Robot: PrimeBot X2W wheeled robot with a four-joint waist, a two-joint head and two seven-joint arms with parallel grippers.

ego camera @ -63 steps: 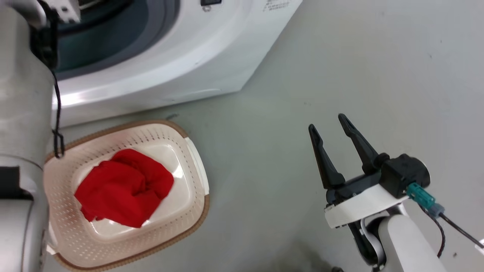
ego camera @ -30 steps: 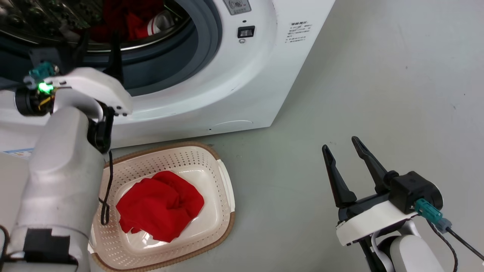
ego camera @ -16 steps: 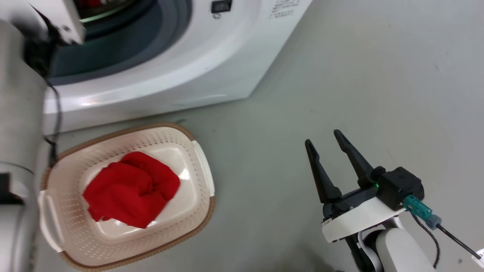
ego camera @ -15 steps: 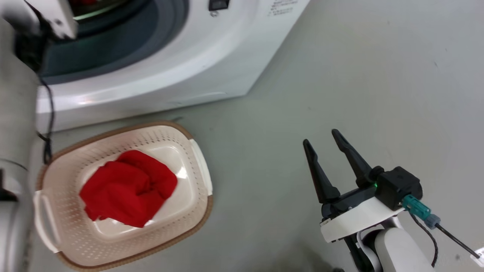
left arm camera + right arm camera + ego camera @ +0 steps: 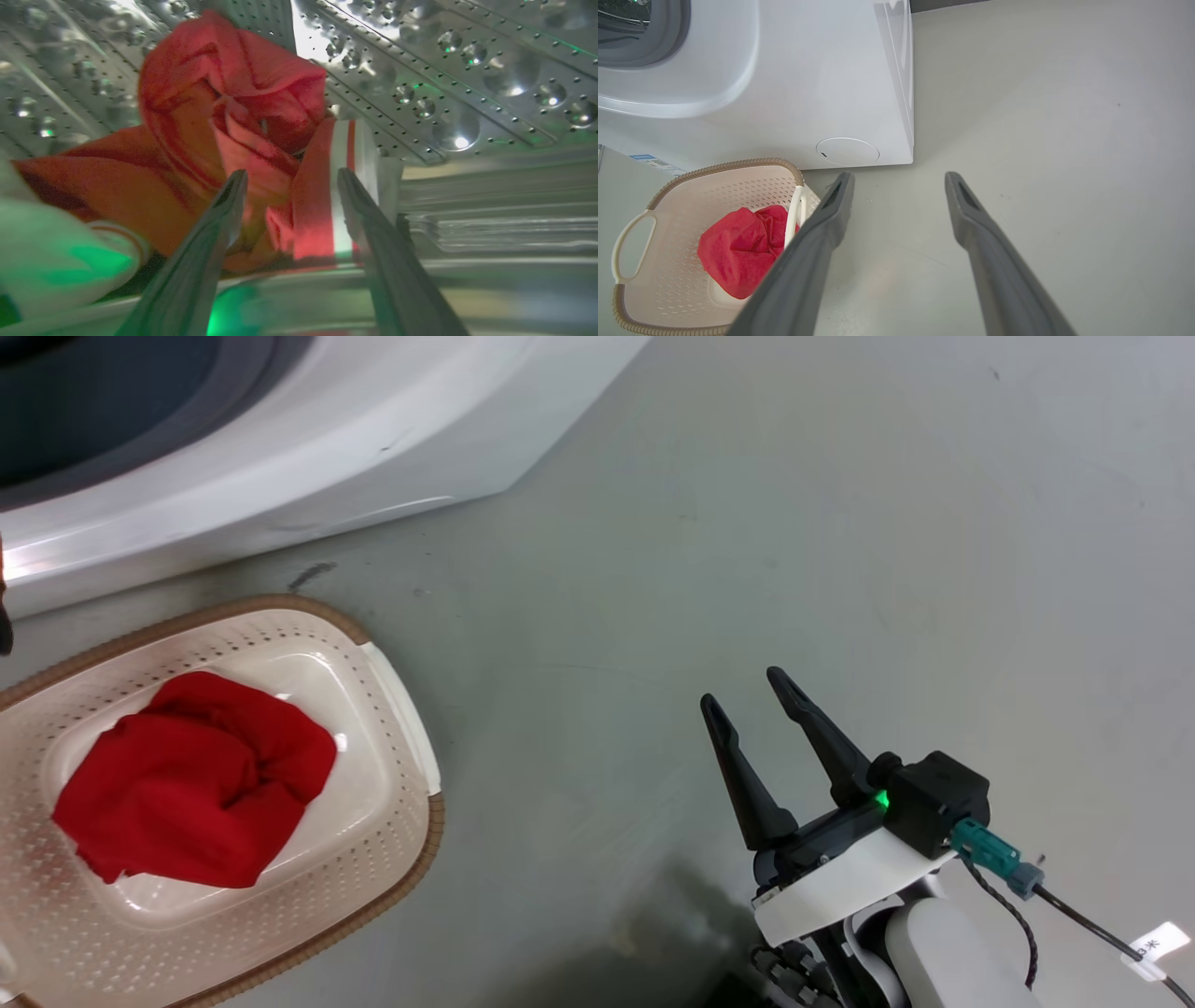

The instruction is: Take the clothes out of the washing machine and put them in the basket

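Clothes (image 5: 224, 116) are not all out of the washing machine (image 5: 327, 439): a red bundle with white trim lies on the perforated drum (image 5: 467, 70), and the left hand (image 5: 289, 186) has its fingers (image 5: 217, 224) spread either side of a fold, placed to pinch it but, I judge, not clamped yet. A second red piece (image 5: 187, 779) sits in the basket (image 5: 378, 831), which stands just in front of the machine so the carry is short. The right hand (image 5: 747, 695) hangs spread and empty over the floor (image 5: 840, 523), likely parked clear.

Left tool (image 5: 292, 171) and right tool (image 5: 742, 686) spread wide
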